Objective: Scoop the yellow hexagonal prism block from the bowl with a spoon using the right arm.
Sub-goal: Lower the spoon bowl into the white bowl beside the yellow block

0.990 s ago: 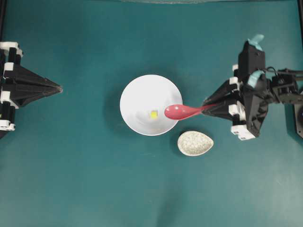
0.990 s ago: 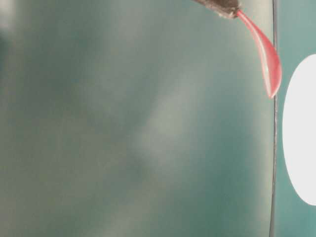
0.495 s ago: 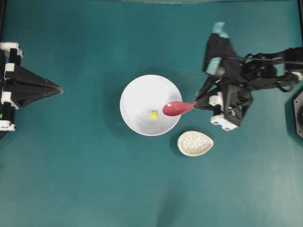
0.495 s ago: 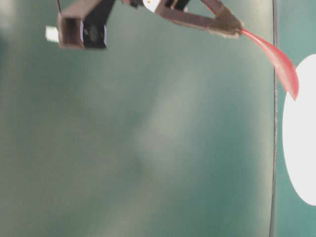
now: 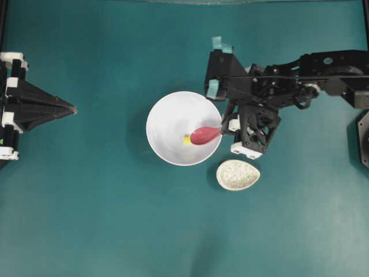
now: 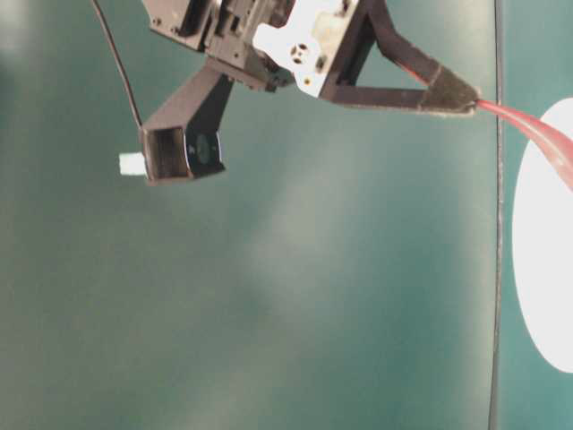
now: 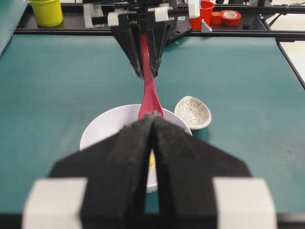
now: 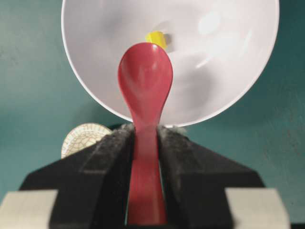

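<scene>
Black and pinched together, my left gripper (image 5: 74, 108) idles empty at the table's edge. White bowl (image 5: 158, 144) next: the yellow hexagonal prism block (image 5: 187, 139) sits on its floor, just off the spoon (image 5: 205, 135) tip, not yet scooped. My right gripper (image 5: 223, 127) clamps the handle. I judge grasp and approach done; scooping and lifting remain.
</scene>
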